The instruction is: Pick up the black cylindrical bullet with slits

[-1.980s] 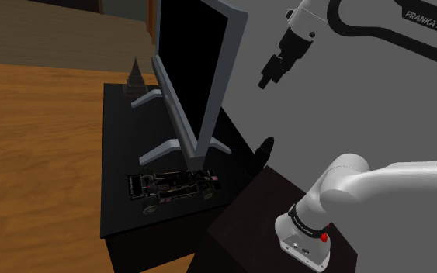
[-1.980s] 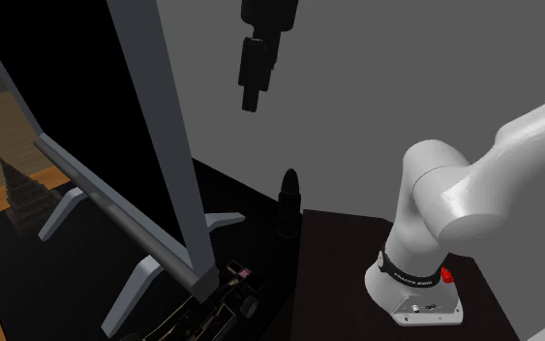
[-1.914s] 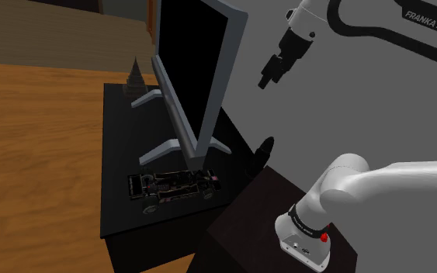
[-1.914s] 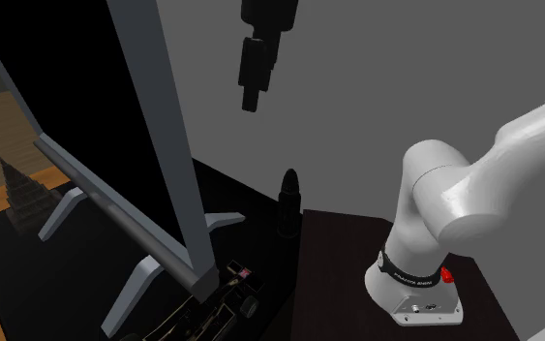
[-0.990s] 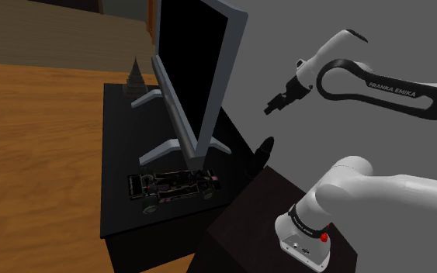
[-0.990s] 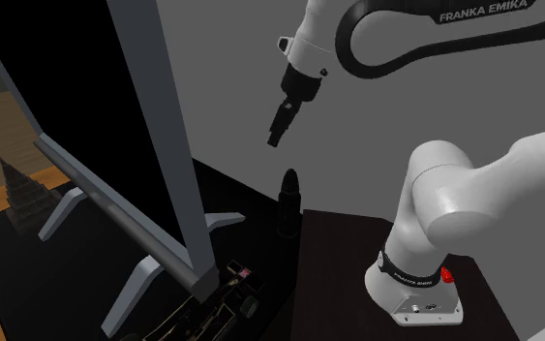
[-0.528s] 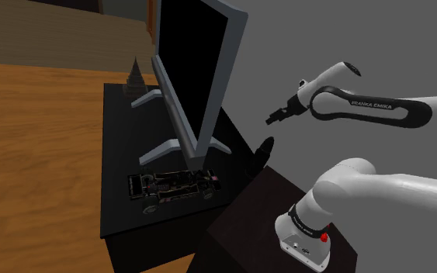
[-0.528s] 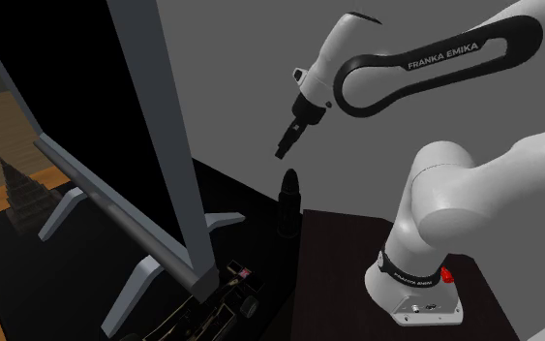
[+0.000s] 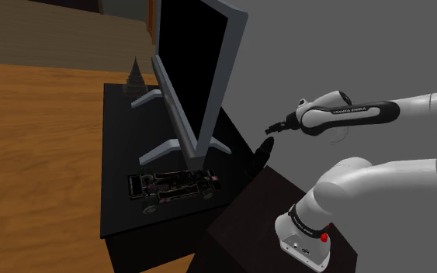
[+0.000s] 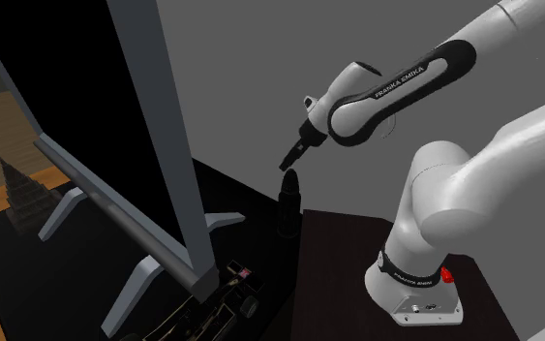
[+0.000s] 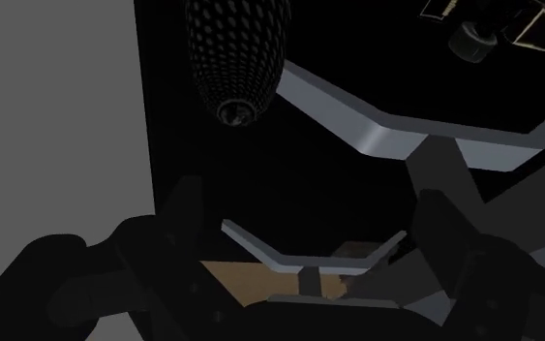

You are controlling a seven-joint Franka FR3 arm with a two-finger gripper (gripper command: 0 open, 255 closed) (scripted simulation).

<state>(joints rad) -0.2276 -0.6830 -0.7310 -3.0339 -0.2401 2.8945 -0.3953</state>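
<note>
We find the fingers (image 11: 178,228) standing well apart in the wrist view, with nothing clasped between them and nothing touching either one. The black bullet (image 10: 288,199) stands upright on the black counter (image 9: 119,155), at the corner nearest the stand (image 9: 244,221). It is on the wall side of the monitor (image 9: 197,70) and close to the grey wall (image 9: 325,46). In the second exterior view the fingers hang just above the bullet's rounded tip, slanting down towards it from the white arm (image 10: 386,92). The gap there looks very small, and from that angle we cannot say whether they touch the tip. The wrist view shows the bullet ahead of the fingers and outside the space between them, its surface covered in a fine dotted pattern. Also on the counter are a dark toy car (image 9: 174,186), lying just in front of the monitor's grey feet, and a dark stepped cone (image 9: 136,77) at the far end. A wood-grained surface (image 9: 38,155) lies to the shoulder view's left of the counter.
</note>
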